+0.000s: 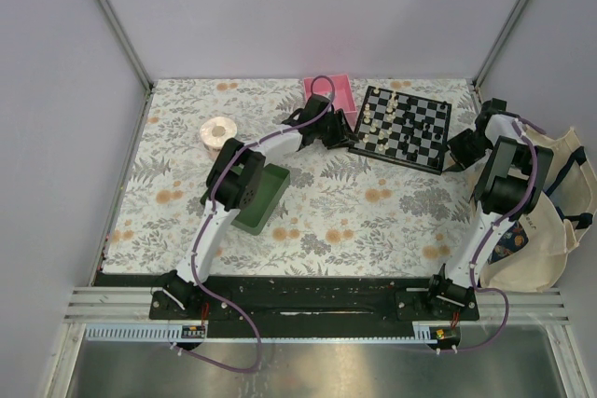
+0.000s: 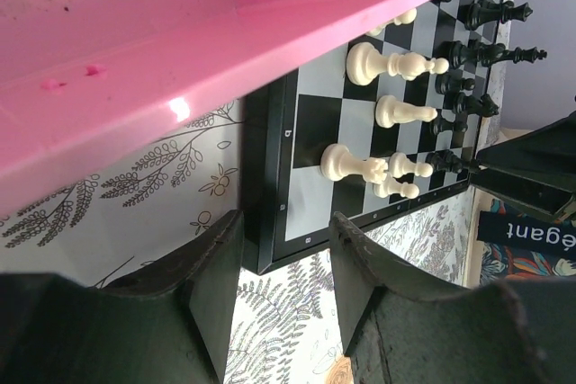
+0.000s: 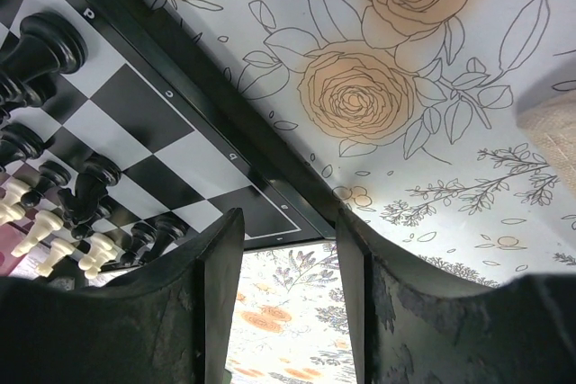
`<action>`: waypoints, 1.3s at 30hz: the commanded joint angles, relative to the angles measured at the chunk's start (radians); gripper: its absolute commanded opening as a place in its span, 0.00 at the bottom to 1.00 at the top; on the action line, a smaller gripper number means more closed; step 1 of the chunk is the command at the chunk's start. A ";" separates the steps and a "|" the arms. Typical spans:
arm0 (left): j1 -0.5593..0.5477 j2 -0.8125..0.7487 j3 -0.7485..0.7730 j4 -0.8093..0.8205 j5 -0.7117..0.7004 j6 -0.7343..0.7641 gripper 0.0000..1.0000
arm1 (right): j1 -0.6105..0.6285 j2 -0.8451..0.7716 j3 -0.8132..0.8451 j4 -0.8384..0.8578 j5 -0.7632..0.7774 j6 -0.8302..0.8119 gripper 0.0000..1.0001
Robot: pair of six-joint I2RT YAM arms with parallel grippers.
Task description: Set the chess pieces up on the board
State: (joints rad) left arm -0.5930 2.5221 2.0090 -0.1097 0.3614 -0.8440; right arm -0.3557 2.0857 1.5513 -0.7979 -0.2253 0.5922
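The left gripper and right gripper are both hovering with jaws apart, grasping nothing, each straddling a corner of the board lying beside the pink box, probably for straightening it while pieces are standing on it

Board: black-and-white chequered squares inside a dark rim, with cream-white chess pieces and black ones. Desk: white cover printed with grey foliage and orange blooms; box pink, tray green.
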 commanded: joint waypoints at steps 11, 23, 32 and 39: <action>-0.019 -0.005 -0.003 0.070 0.093 -0.032 0.45 | 0.000 -0.033 -0.040 -0.003 -0.060 0.018 0.53; -0.050 -0.075 -0.131 0.128 0.083 -0.033 0.44 | 0.044 -0.091 -0.125 0.028 -0.045 -0.017 0.52; -0.060 -0.177 -0.297 0.188 0.071 -0.041 0.41 | 0.084 -0.162 -0.226 0.057 -0.022 -0.034 0.52; -0.070 -0.267 -0.449 0.229 0.059 -0.041 0.40 | 0.103 -0.265 -0.332 0.075 0.004 -0.038 0.52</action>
State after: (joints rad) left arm -0.6060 2.3310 1.6257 0.0765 0.3679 -0.8654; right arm -0.2947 1.9015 1.2697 -0.7185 -0.1696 0.5434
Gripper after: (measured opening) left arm 0.409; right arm 0.524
